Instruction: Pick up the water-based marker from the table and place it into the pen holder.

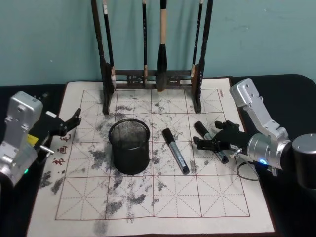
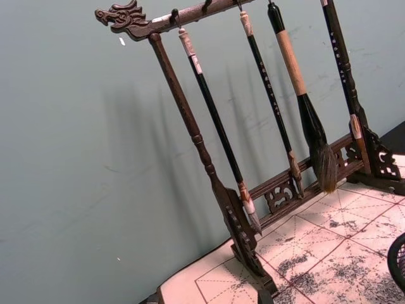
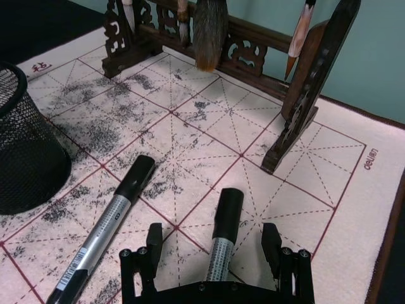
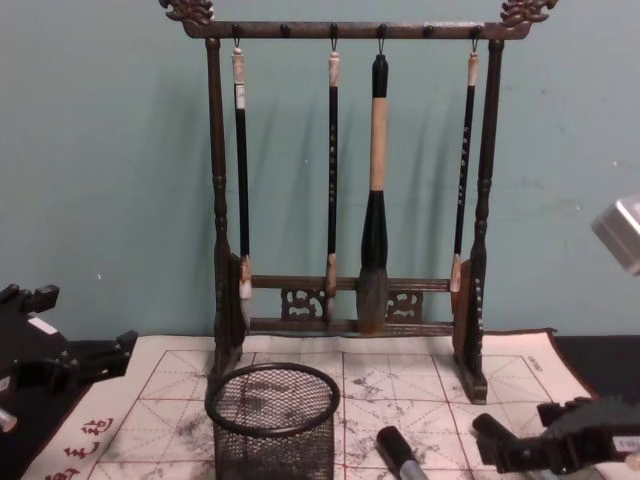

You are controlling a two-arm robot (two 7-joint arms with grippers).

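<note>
The right gripper [image 1: 211, 136] sat low at the three-o'clock side of the mat [image 1: 148, 207], and its pincer was wide open, gripping nothing. One finger [image 3: 154, 244] stood on each side of the water-based marker [image 3: 229, 209], with a gap showing both ways. The marker itself lay flat on the mat with its black cap pointing off toward eleven o'clock, lined up fairly square between the jaws. To my eye this was the moment to close, and the thing to get right was centring: squeeze on the silver barrel rather than the cap, and bring both fingers in evenly so the round body didn't roll or squirt out. The pen holder [image 1: 131, 158] stood upright near the middle of the mat, off at nine o'clock from that marker, and a second marker [image 1: 175, 150] lay on the mat between the two. So I reckoned the lift needed to come straight up and well clear before any swing across, or the load might clip that spare one. The mesh cup looked light, so I would have tipped the marker upright over the opening and let go inside the rim rather than nudging the wall. The brush rack [image 1: 150, 76] at twelve o'clock stood well back from that path. The left gripper [image 1: 73, 123] waited at the nine-o'clock edge, jaws apart and empty.
</note>
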